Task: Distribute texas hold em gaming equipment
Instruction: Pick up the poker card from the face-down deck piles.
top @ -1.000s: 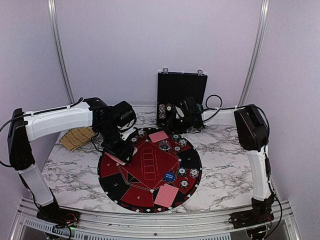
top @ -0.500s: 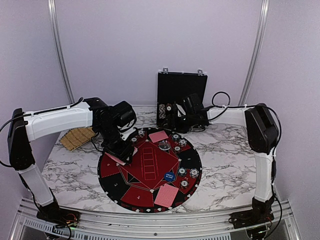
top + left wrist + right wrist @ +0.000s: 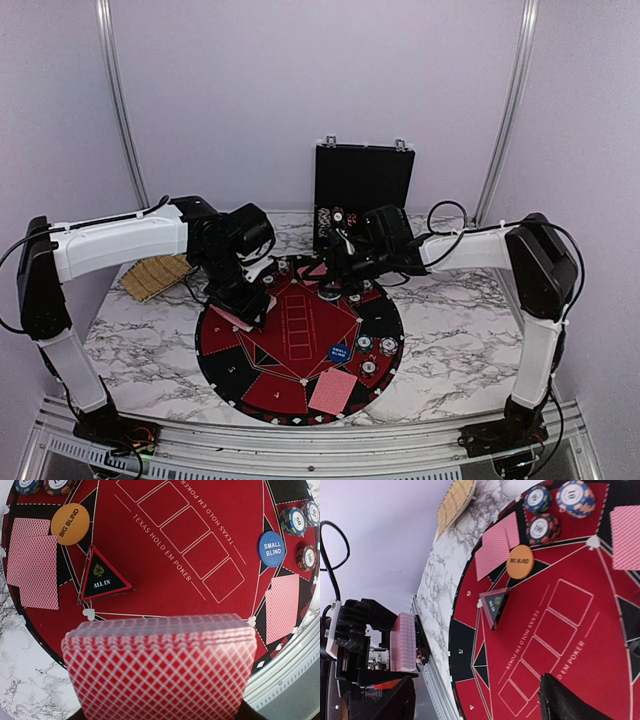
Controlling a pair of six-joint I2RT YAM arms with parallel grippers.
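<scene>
Desk: Where's the deck [image 3: 160, 665]?
Photographer: Clamped in the left gripper [image 3: 240, 300], a thick stack of red lattice-backed cards over the round red-and-black mat's [image 3: 150, 595] left edge.
Desk: And the right gripper [image 3: 475, 700]?
Photographer: Fingers [image 3: 565, 702] spread wide and empty over the far rim, near stripe-edged chips [image 3: 575, 497] and a flat orange disc [image 3: 520, 561].

Open room over the mat [image 3: 300, 325] centre; chips [image 3: 388, 346] ring its right rim; case [image 3: 362, 185] walls the back.

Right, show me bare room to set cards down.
Bare: the red centre of the mat, between the ALL IN marker and SMALL BLIND disc; also the marble right of it. Crowded: the rim seats with chips and cards.
</scene>
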